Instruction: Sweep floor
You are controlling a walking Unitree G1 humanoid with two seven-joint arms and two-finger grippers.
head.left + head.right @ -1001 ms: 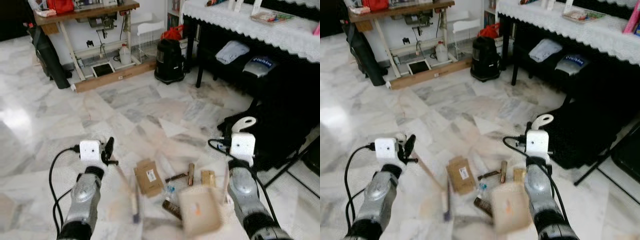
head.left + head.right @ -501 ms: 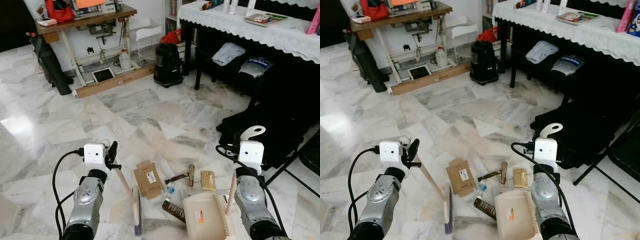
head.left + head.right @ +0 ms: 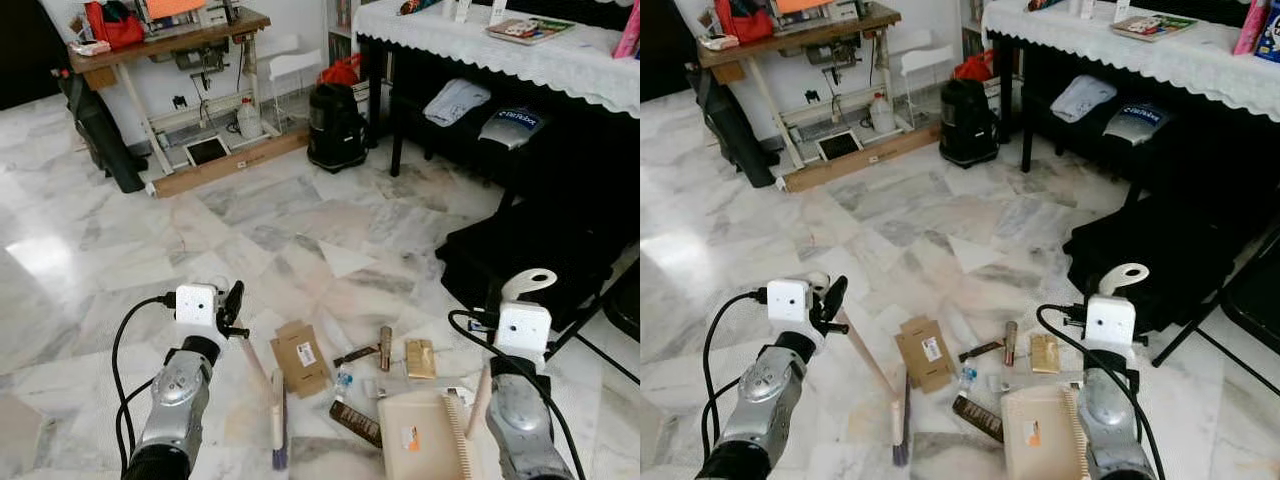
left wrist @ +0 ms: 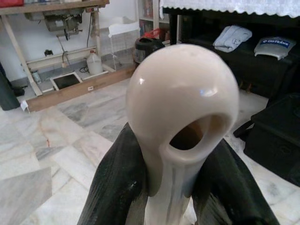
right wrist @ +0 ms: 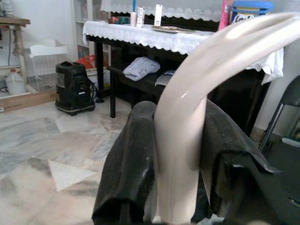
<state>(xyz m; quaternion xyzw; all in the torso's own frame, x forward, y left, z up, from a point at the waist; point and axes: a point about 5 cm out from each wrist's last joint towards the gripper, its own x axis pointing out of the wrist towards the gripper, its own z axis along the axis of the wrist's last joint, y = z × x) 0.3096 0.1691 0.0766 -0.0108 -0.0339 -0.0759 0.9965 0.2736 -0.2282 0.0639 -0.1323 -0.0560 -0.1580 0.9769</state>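
Left gripper [image 4: 171,185] clamping brush [image 3: 276,420], right gripper [image 5: 178,187] clamping dustpan [image 3: 425,435]; dustpan edging rightward from litter [image 3: 385,352], brush barely shifting, sweeping not begun.

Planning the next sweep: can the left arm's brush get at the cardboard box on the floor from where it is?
Probably yes: the left gripper holds the brush, whose head lies just beside the cardboard box, with nothing between.

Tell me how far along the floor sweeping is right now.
Tools are in hand: the left hand is shut on the brush, its head on the floor, and the right hand is shut on the dustpan. The pan looks empty. Still to sweep up: the cardboard piece, gold wrapper, brown tube and dark bar, all lying near brush and pan.
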